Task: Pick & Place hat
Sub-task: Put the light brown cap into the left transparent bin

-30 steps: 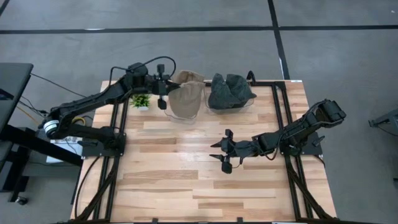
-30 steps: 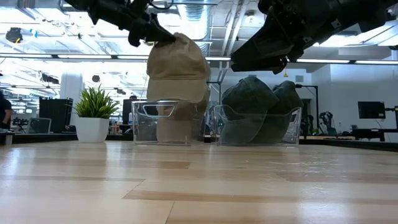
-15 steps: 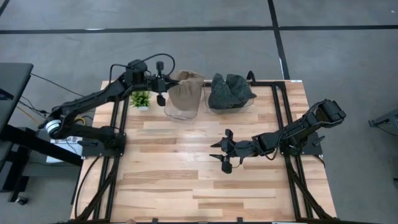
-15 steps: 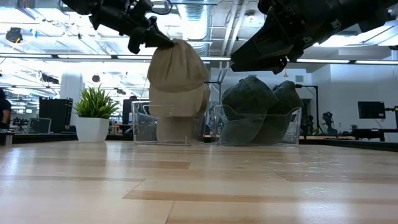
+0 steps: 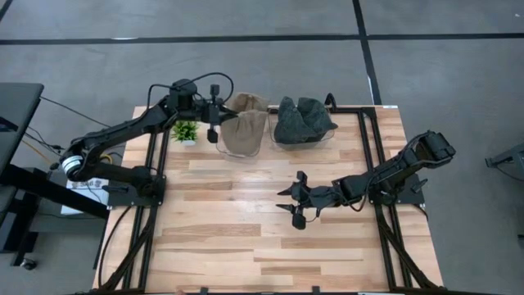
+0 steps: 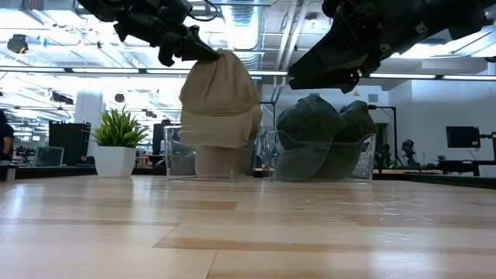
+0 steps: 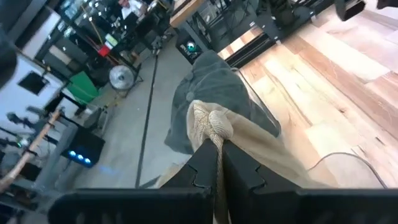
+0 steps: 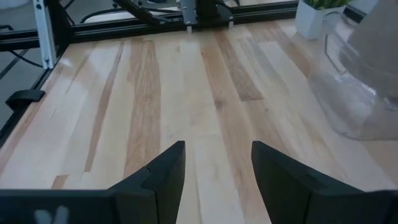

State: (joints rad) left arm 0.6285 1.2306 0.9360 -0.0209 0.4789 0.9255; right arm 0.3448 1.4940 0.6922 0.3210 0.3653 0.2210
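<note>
Above left clear bin, left end effector clenched on bunched tan hat; thin pinch may slip. Right end effector released, waiting mid-table.

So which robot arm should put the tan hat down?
The left one. Its gripper already pinches the tan hat above the clear bin. The right gripper hangs open over the middle of the table, empty.
</note>
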